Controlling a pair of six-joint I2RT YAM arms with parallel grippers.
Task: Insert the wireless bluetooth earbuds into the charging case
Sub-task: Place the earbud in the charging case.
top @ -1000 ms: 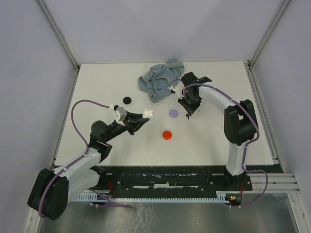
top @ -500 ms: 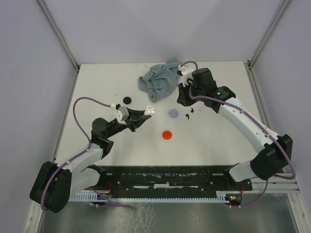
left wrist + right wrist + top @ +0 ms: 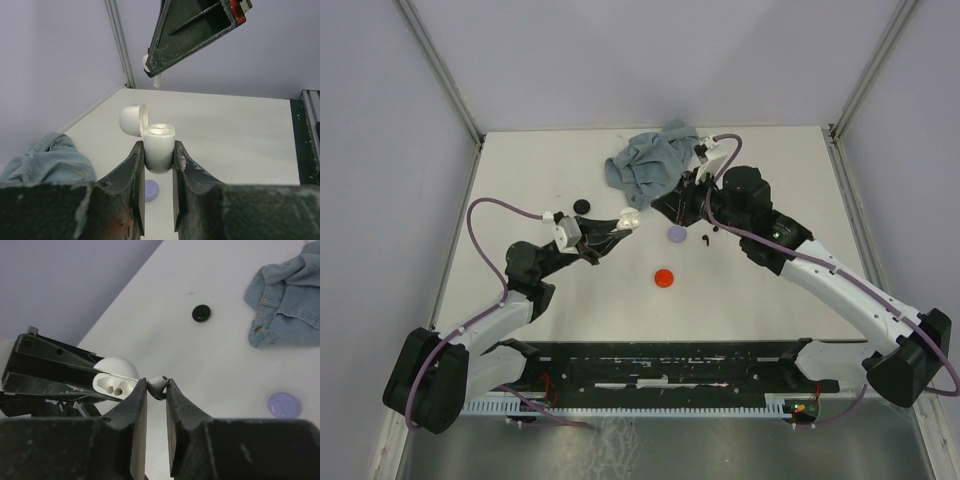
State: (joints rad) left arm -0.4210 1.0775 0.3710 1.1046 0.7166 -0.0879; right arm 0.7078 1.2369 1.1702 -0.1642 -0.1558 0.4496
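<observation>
Nearest the arm bases, a small round red disc is lying alone on the white table. Just beyond it, the left gripper is clamping its black fingers on the body of the white, rounded plastic charging case. It is holding the case clear of the table, mouth up, with the hinged lid swung back. The two sockets inside are showing in the right wrist view.

Reaching in from the other side, the right gripper is pinching a white curved plastic earbud between its fingertips, jaws closed on it. In the left wrist view the earbud is hanging above and beyond the open mouth, clearly apart from it. Its stem, the long axis, is pointing down towards the case.

The coming move appears to turn on that gap: the right arm alone is carrying the piece, and it is sitting off to the far side of the sockets, not over them. It is likely needing to travel towards the left gripper, then descend along the stem's line.

Farther out, a flat lilac disc and a black disc are lying on the table. A crumpled blue denim cloth is resting near the back wall.
</observation>
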